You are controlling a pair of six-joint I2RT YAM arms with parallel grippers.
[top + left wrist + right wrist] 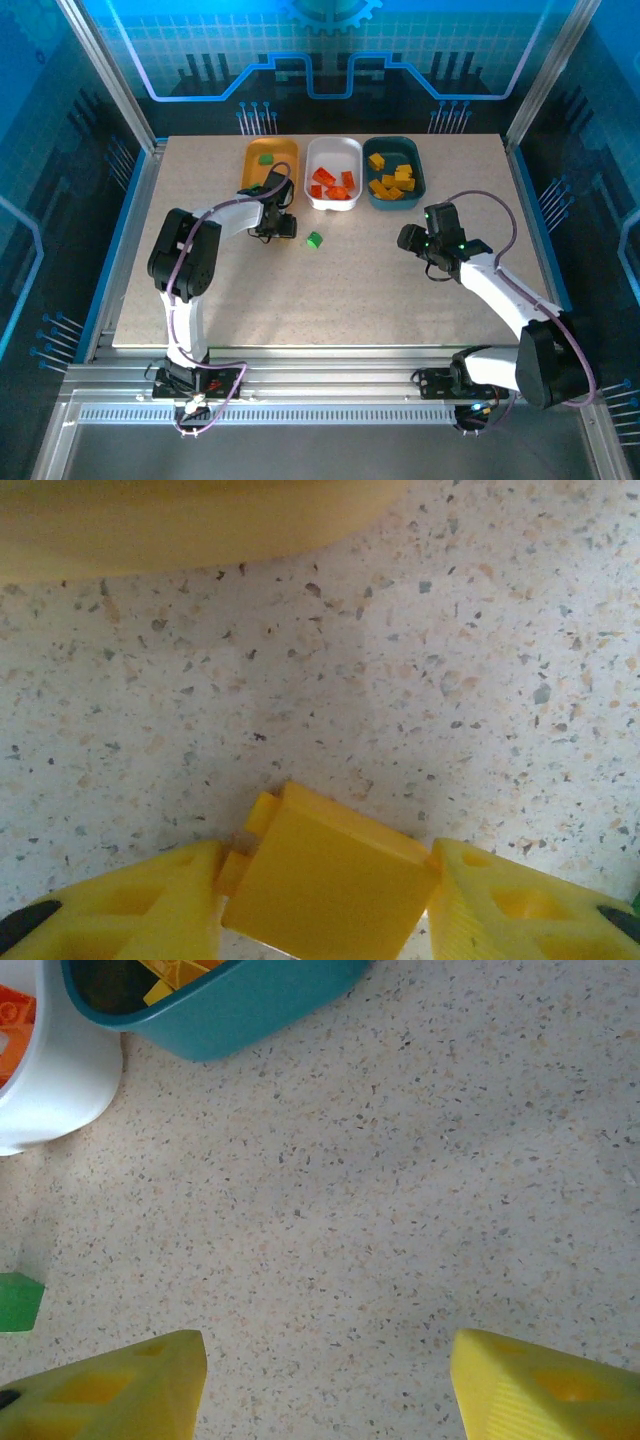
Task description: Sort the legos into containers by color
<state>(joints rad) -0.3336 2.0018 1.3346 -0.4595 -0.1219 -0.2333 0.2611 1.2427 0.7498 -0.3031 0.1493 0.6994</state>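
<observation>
Left hand [328, 882] pinches a yellow brick [330, 865] sitting on the counter [450, 680], orange tray [150, 520] just ahead. We reckon the brick's light, rigid and slick, so grip the flat sides, not the studs. Right hand [325, 1380] is open and empty, with a green brick [18, 1302] off to its left.

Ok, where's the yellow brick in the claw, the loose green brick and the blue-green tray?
yellow brick [330, 880]: left wrist view, its big flat face.
green brick [314, 239]: top view, its middle.
blue-green tray [393, 148]: top view, bare inside, far end.
</observation>
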